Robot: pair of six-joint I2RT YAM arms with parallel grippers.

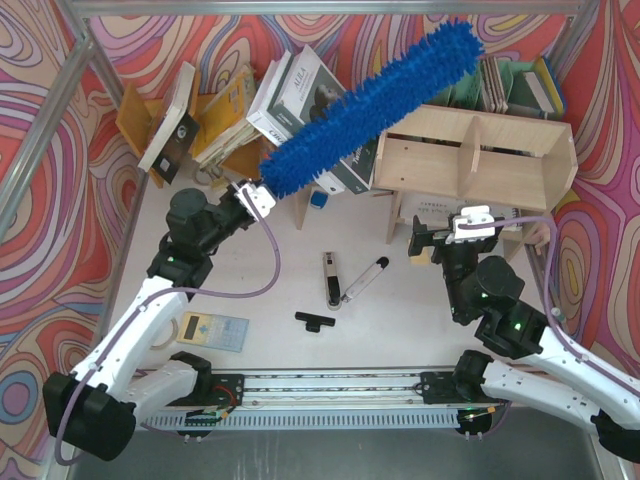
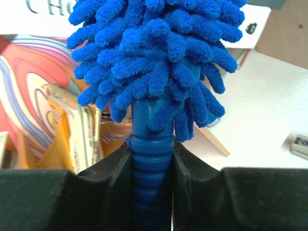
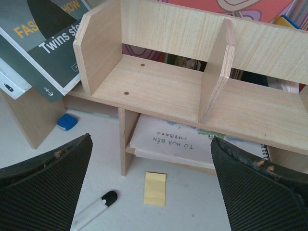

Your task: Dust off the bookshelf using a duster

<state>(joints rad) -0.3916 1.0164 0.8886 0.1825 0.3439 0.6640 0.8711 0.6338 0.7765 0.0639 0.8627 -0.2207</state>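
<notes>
The pale plywood bookshelf [image 1: 480,155] stands at the back right, its upper compartments open; it fills the right wrist view [image 3: 183,86]. My left gripper [image 1: 250,197] is shut on the slim blue handle of the duster [image 1: 370,105]. The fluffy blue head slants up to the right, its tip above the shelf's top left part. In the left wrist view the ribbed handle [image 2: 151,163] sits between the black fingers [image 2: 108,178]. My right gripper [image 1: 437,240] is open and empty, high in front of the shelf's lower left compartment.
Books [image 1: 300,95] lean on an orange-yellow rack [image 1: 140,125] at the back left. A marker [image 1: 363,279], a silver tool [image 1: 331,278], a black tool [image 1: 314,320] and a calculator [image 1: 212,329] lie on the table. A yellow sticky note [image 3: 155,188] lies before the shelf.
</notes>
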